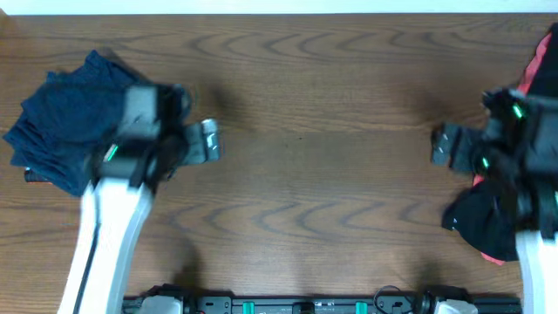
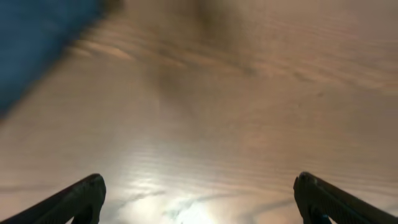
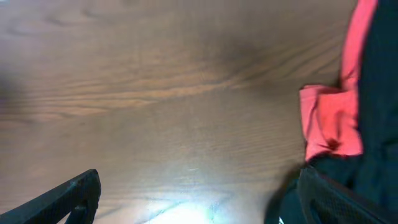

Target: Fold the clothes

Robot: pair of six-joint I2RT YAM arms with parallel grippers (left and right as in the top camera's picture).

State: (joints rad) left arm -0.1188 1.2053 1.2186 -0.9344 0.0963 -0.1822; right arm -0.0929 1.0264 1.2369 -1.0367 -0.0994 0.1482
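Robotics laboratory bench. A wood-grain table [image 1: 331, 105] carries a white left arm [image 1: 109, 228] and right arm [image 1: 534, 272], both rising from a black base rail [image 1: 288, 306] with green fittings along its near edge.

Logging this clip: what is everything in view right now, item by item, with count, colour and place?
rumpled navy-blue fabric garment pile: one pile, number of pieces unclear, dark navy, left end of the table, partly under the left arm.
black and coral-red fabric garment heap: one heap, number of pieces unclear, black with coral-red showing, right edge of the table, partly under the right arm.
brown wood-grain table: one, brown, fills the view.
black mounting bar: one, black with green marks, bottom edge of the overhead view.
left gripper: one, dark fingers spread with nothing between them, just right of the navy pile.
right gripper: one, dark fingers spread with nothing between them, just left of the black and red heap.
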